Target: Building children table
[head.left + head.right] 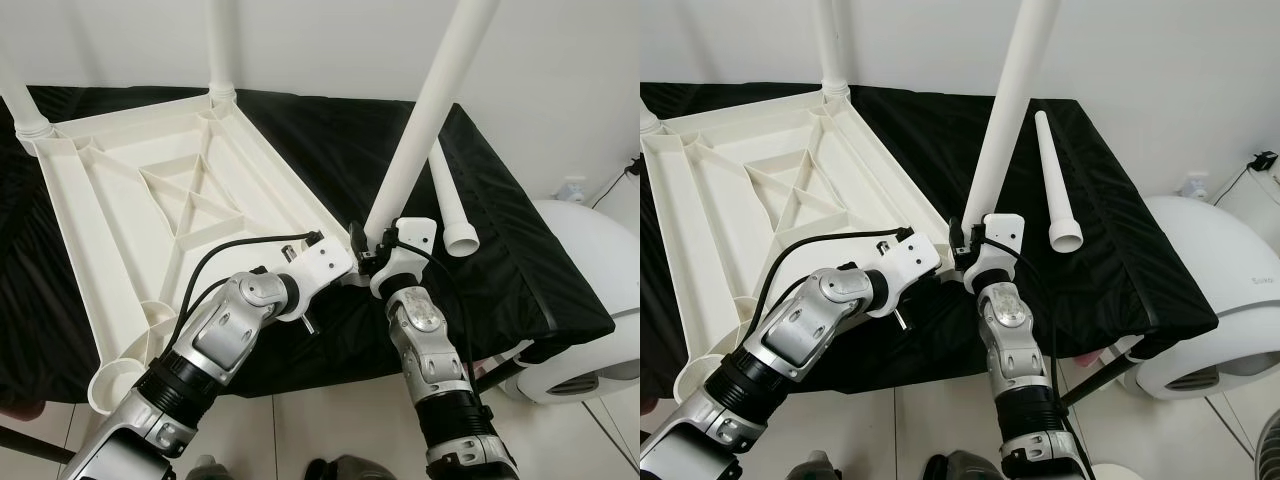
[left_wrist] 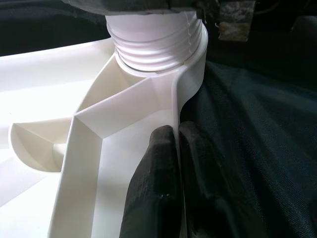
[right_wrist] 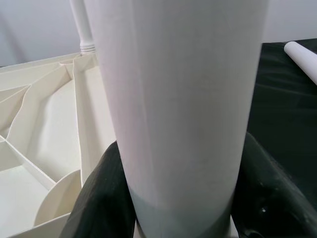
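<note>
A white plastic tabletop (image 1: 110,230) lies upside down on a black cloth. Two white legs (image 1: 222,45) (image 1: 20,105) stand in its far corners. At the near right corner a third leg (image 1: 425,110) rises tilted, its threaded end (image 2: 156,44) sitting in the corner socket. My right gripper (image 1: 372,250) is shut around this leg just above the socket, a black finger (image 3: 104,198) on each side. My left gripper (image 2: 176,148) is shut on the tabletop's thin rim (image 2: 188,94) just beside that corner. A fourth leg (image 1: 1055,180) lies loose on the cloth to the right.
The near left corner socket (image 1: 115,385) overhangs the cloth's front edge. A white rounded appliance (image 1: 585,300) stands on the floor at the right, with a cable at the wall. Pale floor tiles lie below the front edge.
</note>
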Tool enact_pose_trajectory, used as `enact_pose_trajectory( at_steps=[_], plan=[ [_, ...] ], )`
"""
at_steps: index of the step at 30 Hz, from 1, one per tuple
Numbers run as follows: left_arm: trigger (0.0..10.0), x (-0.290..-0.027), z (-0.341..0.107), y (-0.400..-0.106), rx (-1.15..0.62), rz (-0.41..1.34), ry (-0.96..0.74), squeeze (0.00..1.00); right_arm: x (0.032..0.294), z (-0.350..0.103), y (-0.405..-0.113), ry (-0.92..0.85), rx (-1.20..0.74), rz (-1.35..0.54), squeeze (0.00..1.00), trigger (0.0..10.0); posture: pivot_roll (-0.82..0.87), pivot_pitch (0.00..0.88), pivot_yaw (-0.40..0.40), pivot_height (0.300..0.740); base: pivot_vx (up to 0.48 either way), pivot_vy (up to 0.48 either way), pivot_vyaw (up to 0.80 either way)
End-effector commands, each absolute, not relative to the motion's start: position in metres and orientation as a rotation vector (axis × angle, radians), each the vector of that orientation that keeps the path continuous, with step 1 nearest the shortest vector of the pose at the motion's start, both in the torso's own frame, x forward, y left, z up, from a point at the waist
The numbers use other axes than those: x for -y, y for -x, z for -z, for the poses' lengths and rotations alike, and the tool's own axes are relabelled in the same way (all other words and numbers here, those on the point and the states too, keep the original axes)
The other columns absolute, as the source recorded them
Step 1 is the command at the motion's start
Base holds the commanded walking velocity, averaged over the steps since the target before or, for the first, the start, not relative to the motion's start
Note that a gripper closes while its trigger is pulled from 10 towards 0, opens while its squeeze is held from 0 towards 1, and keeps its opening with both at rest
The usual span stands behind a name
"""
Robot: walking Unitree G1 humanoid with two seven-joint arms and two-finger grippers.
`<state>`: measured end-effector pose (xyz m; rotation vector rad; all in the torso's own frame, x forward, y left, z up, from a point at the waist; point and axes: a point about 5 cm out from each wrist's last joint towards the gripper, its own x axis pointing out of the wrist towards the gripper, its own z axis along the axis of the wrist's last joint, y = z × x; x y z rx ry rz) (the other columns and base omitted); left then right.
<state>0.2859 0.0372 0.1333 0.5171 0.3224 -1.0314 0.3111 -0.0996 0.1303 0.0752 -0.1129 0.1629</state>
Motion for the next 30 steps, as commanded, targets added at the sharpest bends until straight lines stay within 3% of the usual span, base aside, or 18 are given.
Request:
enact_pose_trajectory(
  at_steps=[1,2,4,5,13,14,23,25,30],
  plan=[
    [10.0,-0.022,-0.131,-0.273,-0.315,1.133,-0.504,0.0,0.103,-0.138,-0.314,-0.073,0.127,-0.13,0.0,10.0,0.04,0.0,-0.109,0.74,0.0,0.0,0.0],
    [10.0,-0.022,-0.131,-0.273,-0.315,1.132,-0.505,0.0,0.107,-0.137,-0.313,-0.068,0.125,-0.122,0.47,10.0,0.04,0.0,-0.109,0.74,0.0,0.0,0.0],
    [10.0,-0.022,-0.131,-0.273,-0.315,1.132,-0.506,0.0,0.109,-0.137,-0.313,-0.063,0.125,-0.117,0.47,10.0,0.04,0.0,-0.109,0.74,0.0,0.0,0.0],
    [10.0,-0.022,-0.131,-0.273,-0.314,1.132,-0.505,0.0,0.109,-0.137,-0.312,-0.075,0.126,-0.131,1.0,10.0,0.04,0.0,-0.108,0.74,0.0,0.0,0.0],
    [10.0,-0.021,-0.131,-0.272,-0.312,1.138,-0.504,0.0,0.112,-0.142,-0.305,-0.077,0.165,-0.179,1.0,10.0,0.03,0.0,-0.106,0.74,0.0,0.0,0.0],
    [10.0,-0.02,-0.131,-0.272,-0.311,1.138,-0.502,0.0,0.112,-0.14,-0.304,-0.072,0.165,-0.224,0.0,10.0,0.03,0.0,-0.106,0.74,0.0,0.0,0.0],
    [10.0,-0.022,-0.132,-0.274,-0.31,1.132,-0.502,0.0,0.132,-0.131,-0.306,-0.034,0.125,-0.381,0.0,10.0,0.03,0.005,-0.104,0.74,0.0,0.0,0.0],
    [10.0,-0.023,-0.134,-0.275,-0.31,1.126,-0.501,0.0,0.15,-0.127,-0.31,0.022,0.099,-0.494,0.0,10.0,0.03,0.012,-0.098,0.74,0.0,0.0,0.0],
    [10.0,-0.023,-0.134,-0.275,-0.309,1.125,-0.498,0.0,0.163,-0.126,-0.313,0.026,0.081,-0.515,0.0,10.0,0.03,0.012,-0.095,0.74,0.0,0.0,0.0]
  ],
)
